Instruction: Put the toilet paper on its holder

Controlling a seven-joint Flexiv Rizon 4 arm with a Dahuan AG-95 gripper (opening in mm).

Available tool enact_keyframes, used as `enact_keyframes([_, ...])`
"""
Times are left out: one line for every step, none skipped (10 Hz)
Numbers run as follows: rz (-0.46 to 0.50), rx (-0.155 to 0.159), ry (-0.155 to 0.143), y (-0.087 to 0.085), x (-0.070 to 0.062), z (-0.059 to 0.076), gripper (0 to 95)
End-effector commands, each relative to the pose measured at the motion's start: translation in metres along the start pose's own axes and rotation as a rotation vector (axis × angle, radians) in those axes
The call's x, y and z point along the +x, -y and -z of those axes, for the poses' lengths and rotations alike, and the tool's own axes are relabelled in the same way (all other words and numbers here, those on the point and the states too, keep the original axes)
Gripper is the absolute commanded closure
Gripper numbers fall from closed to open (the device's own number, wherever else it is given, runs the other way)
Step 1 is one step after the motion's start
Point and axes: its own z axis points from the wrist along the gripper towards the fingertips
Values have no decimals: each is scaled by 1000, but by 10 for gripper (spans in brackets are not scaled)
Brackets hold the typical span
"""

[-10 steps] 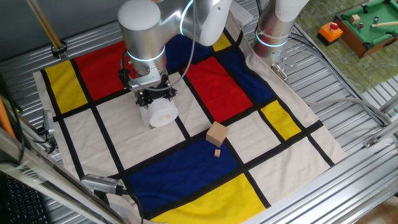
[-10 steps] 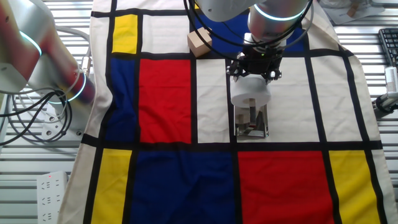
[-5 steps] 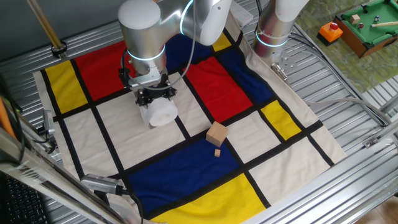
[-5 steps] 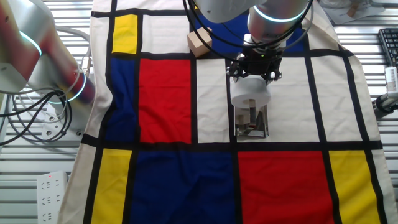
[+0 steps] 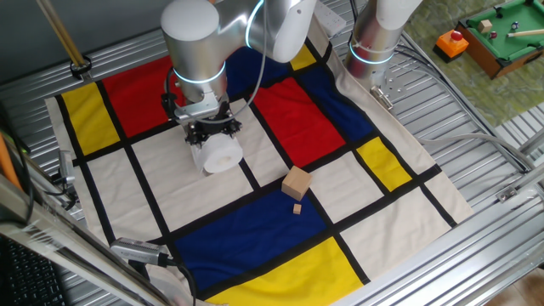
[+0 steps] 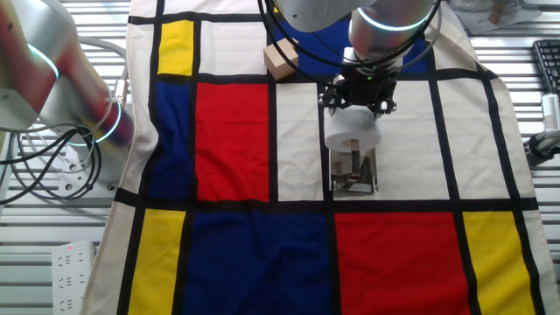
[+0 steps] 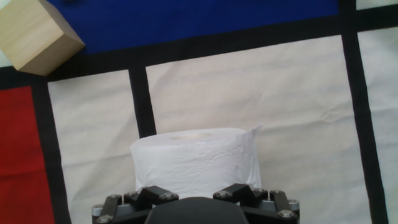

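Toilet paper (image 6: 352,136) hides holder (image 6: 354,180) except in other fixed view.

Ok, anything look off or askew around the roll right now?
Nothing much. The toilet paper sits in the end effector above the holder. Only a loose paper flap sticks up at the roll's edge; the wooden cube lies apart.

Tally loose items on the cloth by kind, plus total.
Toilet paper roll: 1, under the gripper
Metal holder: 1
Large wooden cube: 1
Small wooden block: 1
Total: 4
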Motion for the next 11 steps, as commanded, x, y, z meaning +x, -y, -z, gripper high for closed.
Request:
enact_keyframes([-2, 0, -1, 0, 0, 0, 950])
enact_keyframes([-1, 0, -2, 1, -1, 1, 950])
enact_keyframes([-1, 0, -2, 2, -1, 1, 950])
enact_keyframes([-3, 0, -3, 2, -1, 1, 950])
enact_keyframes([-3, 0, -3, 2, -1, 1, 950])
enact_keyframes([-3, -1, -1, 2, -1, 1, 950])
enact_keyframes([-4, -1, -1, 2, -1, 1, 950])
enact_keyframes([-14, -1, 3, 2, -1, 1, 950])
enact_keyframes([-24, -1, 1, 2, -1, 2, 950])
enact_keyframes([-32, -1, 2, 2, -1, 2, 950])
enact_keyframes([-37, -1, 4, 2, -1, 2, 950])
